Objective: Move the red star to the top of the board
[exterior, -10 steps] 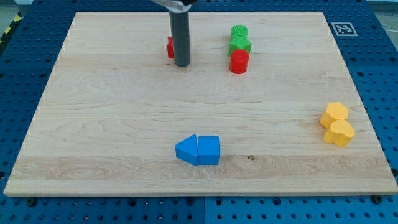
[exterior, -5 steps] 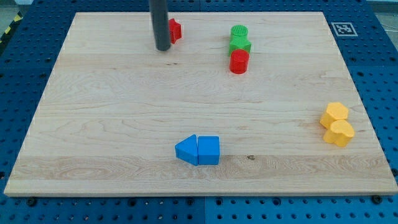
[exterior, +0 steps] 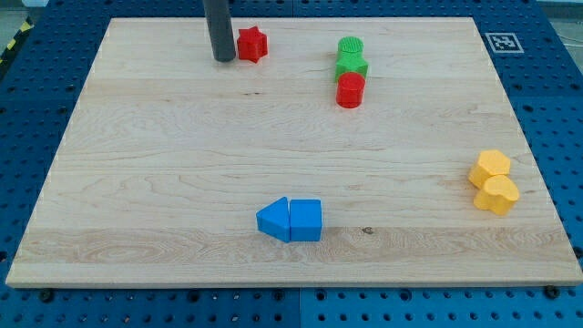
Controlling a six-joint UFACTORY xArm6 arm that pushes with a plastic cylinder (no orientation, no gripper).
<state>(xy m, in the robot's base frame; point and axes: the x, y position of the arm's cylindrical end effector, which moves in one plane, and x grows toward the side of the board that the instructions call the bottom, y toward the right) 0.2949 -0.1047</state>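
The red star [exterior: 251, 44] lies on the wooden board [exterior: 164, 182] near its top edge, left of centre. My tip [exterior: 223, 58] rests on the board just left of the star, with a small gap between them. The dark rod rises out of the view's top.
A green cylinder [exterior: 350, 46], a green block [exterior: 352, 66] and a red cylinder [exterior: 351, 90] stand in a column at the upper right of centre. Two blue blocks [exterior: 291, 220] touch at the bottom centre. Two yellow blocks [exterior: 494, 181] sit at the right edge.
The rod has moved left and towards the view's top. The red star moved up the board and now shows fully to the right of the rod.
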